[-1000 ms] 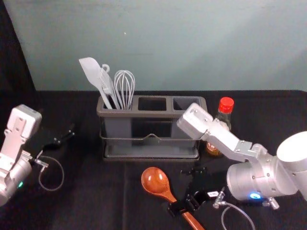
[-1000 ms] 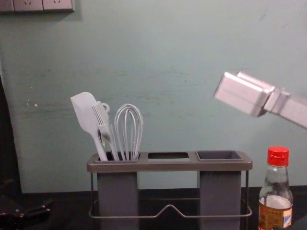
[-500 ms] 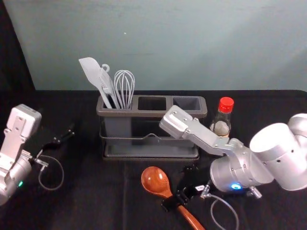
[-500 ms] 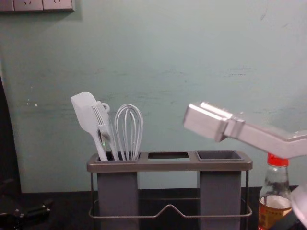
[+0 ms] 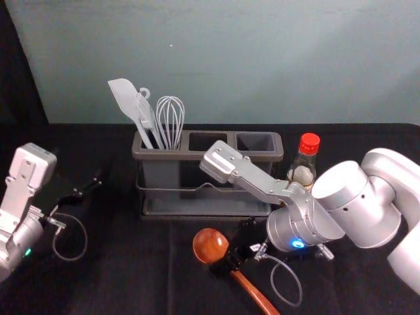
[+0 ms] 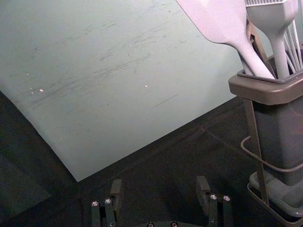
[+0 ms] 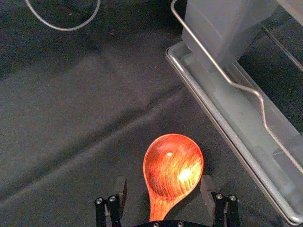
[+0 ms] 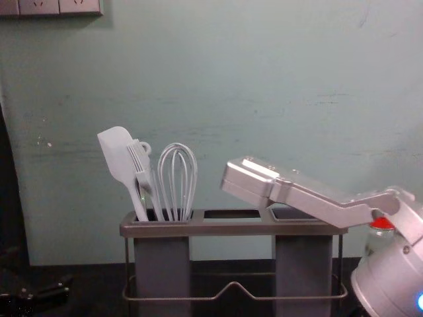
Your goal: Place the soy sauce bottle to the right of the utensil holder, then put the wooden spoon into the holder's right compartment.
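In the head view my right gripper (image 5: 224,261) is over the wooden spoon (image 5: 252,290), near where bowl meets handle. The right wrist view has the spoon's bowl (image 7: 173,165) between the spread fingers of my right gripper (image 7: 163,194), touching neither. The utensil holder (image 5: 207,156) stands behind the spoon, its right compartment (image 5: 256,142) holding nothing. The soy sauce bottle (image 5: 306,161) stands upright to the holder's right, partly behind my right arm. My left gripper (image 5: 95,182) is parked at the left; its own wrist view shows the left gripper (image 6: 158,194) open.
A white spatula (image 5: 128,105), a brush and a whisk (image 5: 170,121) stand in the holder's left compartment. The holder's bottom tray (image 7: 227,118) lies close beside the spoon. A wall (image 5: 262,59) rises behind the table.
My right arm has moved left and now passes before the bottle and the holder's right end. Its gripper has shifted along the spoon toward the bowl. The left arm stays still.
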Controlling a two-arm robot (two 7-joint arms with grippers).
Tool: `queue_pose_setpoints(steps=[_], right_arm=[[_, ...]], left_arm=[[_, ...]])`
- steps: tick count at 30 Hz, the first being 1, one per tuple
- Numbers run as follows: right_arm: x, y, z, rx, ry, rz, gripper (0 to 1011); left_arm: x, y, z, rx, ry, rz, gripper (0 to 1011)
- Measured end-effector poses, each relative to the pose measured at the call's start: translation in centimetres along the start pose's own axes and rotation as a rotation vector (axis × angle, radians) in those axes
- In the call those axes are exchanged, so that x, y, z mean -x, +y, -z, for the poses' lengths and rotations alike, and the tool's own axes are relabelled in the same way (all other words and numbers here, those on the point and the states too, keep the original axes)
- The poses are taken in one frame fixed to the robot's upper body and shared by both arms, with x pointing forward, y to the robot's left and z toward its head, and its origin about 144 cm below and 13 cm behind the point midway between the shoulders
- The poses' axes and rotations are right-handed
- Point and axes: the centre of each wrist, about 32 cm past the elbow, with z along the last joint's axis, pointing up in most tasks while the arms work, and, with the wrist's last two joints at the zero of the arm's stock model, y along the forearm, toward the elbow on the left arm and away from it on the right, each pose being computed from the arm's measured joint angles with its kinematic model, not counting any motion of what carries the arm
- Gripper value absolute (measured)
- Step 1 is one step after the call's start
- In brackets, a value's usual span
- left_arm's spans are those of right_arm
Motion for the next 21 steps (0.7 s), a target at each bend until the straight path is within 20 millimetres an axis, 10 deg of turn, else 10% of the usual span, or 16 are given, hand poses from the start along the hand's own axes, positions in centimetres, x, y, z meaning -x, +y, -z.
queue_pose_setpoints(steps=[21], right_arm=[[-0.1,1.6,-0.6,0.008,0.005,0.019,1003]], left_arm=[[0.0,0.0,0.0,0.0,0.0,0.0,1012]])
